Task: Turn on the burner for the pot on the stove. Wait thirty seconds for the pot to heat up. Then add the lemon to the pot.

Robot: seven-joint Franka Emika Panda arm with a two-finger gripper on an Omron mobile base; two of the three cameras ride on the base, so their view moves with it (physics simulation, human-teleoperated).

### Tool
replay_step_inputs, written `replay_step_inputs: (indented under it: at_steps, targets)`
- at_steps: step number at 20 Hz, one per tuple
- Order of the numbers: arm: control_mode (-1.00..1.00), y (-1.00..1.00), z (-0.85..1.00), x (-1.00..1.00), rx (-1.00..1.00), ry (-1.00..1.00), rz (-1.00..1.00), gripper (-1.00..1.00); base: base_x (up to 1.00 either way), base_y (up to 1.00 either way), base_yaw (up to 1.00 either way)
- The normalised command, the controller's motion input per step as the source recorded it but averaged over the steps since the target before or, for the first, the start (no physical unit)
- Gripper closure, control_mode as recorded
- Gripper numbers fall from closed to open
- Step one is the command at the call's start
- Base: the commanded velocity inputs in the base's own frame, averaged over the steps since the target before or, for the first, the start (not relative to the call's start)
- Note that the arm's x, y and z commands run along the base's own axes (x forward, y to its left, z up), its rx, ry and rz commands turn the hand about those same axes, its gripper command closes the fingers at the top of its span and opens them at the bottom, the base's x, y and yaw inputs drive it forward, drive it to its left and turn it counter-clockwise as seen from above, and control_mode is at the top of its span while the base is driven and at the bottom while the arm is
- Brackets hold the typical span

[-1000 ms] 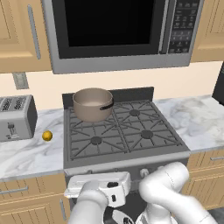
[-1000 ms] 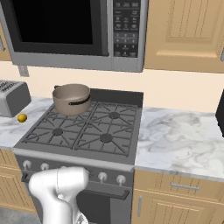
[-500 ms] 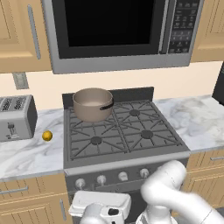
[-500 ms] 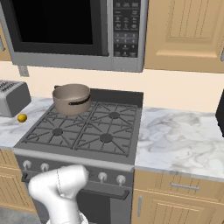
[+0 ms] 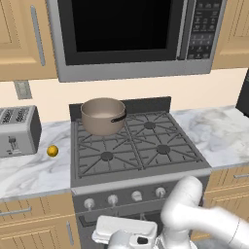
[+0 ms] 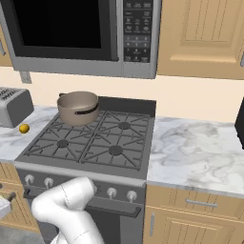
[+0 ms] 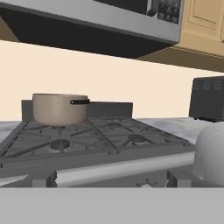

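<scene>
Low before the stove [image 5: 138,181], the gripper [image 5: 124,233] hangs below the silver knobs [image 5: 113,199]; I cannot tell if its jaws are parted or closed. Behind, the pot [image 5: 102,115] sits on the back-left burner. Leftward, the lemon [image 5: 52,151] rests on the marble counter [image 5: 29,170] near the toaster [image 5: 18,130].

Gripper fingers hidden low before the stove [image 5: 141,187]; open or closed not determinable. Burner beneath the pot [image 5: 102,115] covered. Toaster [image 5: 17,130] cut by left edge. Knob [image 5: 113,199] settings too small to read. Lemon [image 5: 52,151] detail indistinct.
</scene>
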Motion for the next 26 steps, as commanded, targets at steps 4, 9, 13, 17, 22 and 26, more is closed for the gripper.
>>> replay_step_inputs:
  at_steps: [4, 9, 13, 17, 22, 26]
  targets:
    - [-1.0, -0.12, -0.24, 0.37, 0.09, 0.0, 0.04, -1.0, 0.0, 0.0, 0.0]
    - [-1.0, -0.04, -0.3, 0.45, 0.08, 0.0, 0.06, -1.0, 0.0, 0.0, 0.0]
    - [-1.0, 0.0, -0.44, 0.24, 0.02, -0.01, 0.02, -1.0, 0.0, 0.0, 0.0]
    - [-1.0, 0.0, -0.44, 0.28, 0.0, -0.01, 0.0, -1.0, 0.0, 0.0, 0.0]
    - [-1.0, 0.04, -0.35, 0.35, 0.01, 0.0, 0.0, -1.0, 0.0, 0.0, 0.0]
    - [-1.0, 0.16, -0.33, 0.31, 0.0, 0.0, 0.0, -1.0, 0.0, 0.0, 0.0]
